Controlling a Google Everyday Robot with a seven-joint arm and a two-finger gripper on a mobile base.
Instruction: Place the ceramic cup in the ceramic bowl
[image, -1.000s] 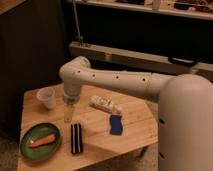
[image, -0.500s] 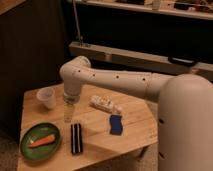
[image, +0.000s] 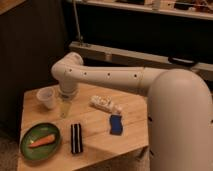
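Observation:
The ceramic cup, small and white, stands upright near the table's far left corner. The ceramic bowl, a shallow dark-green dish, sits at the front left with an orange carrot in it. My gripper hangs from the white arm over the wooden table, just right of the cup and beyond the bowl. It holds nothing that I can see.
A black oblong object lies right of the bowl. A white oblong packet lies mid-table and a blue item lies to its front right. The table's front edge is close to the bowl.
The gripper has edged slightly left, toward the cup. The objects on the table have not moved.

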